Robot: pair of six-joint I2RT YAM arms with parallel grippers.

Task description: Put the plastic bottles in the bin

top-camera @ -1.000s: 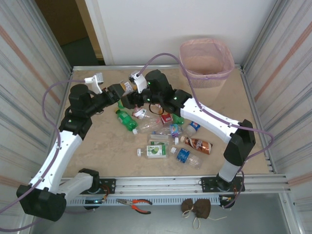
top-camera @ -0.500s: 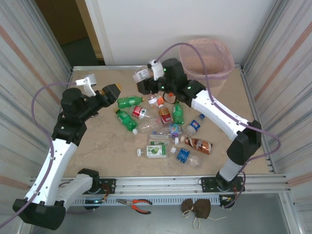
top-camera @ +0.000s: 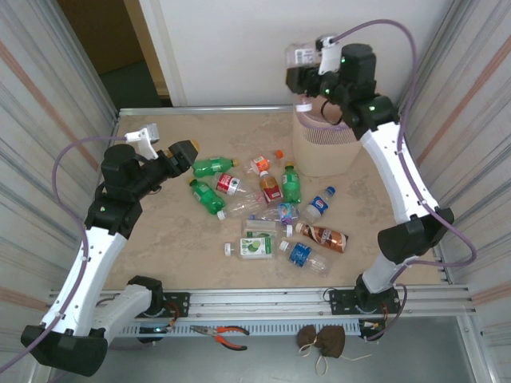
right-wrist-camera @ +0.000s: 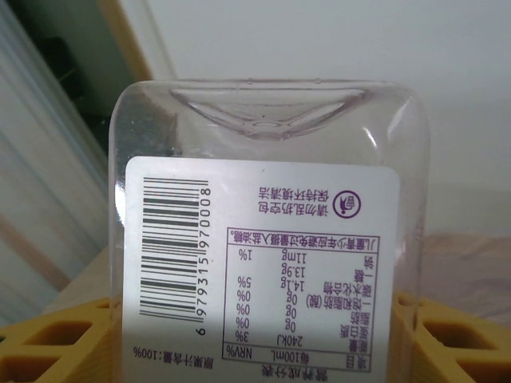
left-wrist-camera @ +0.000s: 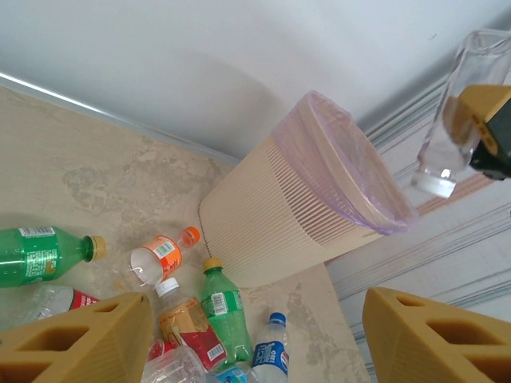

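I see one clear bottle [top-camera: 301, 57] held above the beige, pink-lined bin [top-camera: 319, 155]; roughly eleven other bottles [top-camera: 271, 190] lie scattered on the tabletop [top-camera: 176, 239].

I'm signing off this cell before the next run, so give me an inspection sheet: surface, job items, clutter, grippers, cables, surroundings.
Surface: beige marbled tabletop, no spills seen.
Job's things: beige bin with pink liner stands upright at the far right. About a dozen loose bottles lie mid-table. One clear bottle is held above the bin.
Clutter: red-handled pliers and a brown tied bundle on the front ledge.
Grippers: left gripper open and empty, near the green bottle. Right gripper shut on the clear bottle.
Cables: purple cables loop freely off both arms, no snag seen.
Surroundings: corrugated side walls, white back wall, dark doorway far left.
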